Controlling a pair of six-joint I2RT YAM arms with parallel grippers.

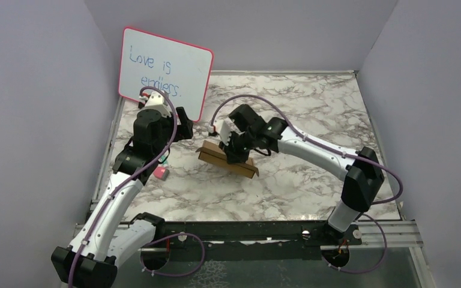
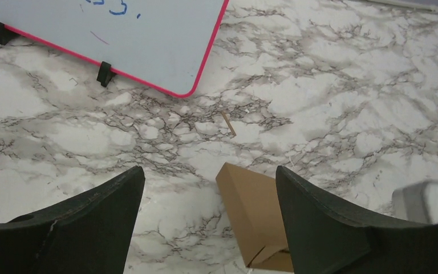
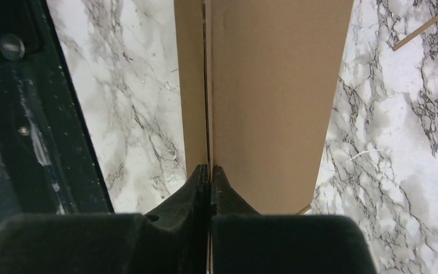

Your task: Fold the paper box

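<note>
The paper box [image 1: 215, 155] is a long, shallow brown cardboard piece held above the marble table, left of centre. My right gripper [image 1: 236, 152] reaches down onto it from the right. In the right wrist view its jaws [image 3: 210, 168] are pressed together on a thin upright cardboard edge of the box [image 3: 274, 103]. My left gripper [image 1: 183, 128] hovers to the left of the box, apart from it. In the left wrist view it [image 2: 209, 169] stands wide open with nothing between its fingers [image 2: 91, 222], and one end of the box [image 2: 254, 211] shows just inside the right finger.
A pink-framed whiteboard [image 1: 165, 72] with blue writing leans at the back left, close behind my left arm. A small pink object [image 1: 161, 173] lies beside the left arm. A thin cardboard sliver [image 2: 228, 124] rests on the marble. Grey walls enclose the table.
</note>
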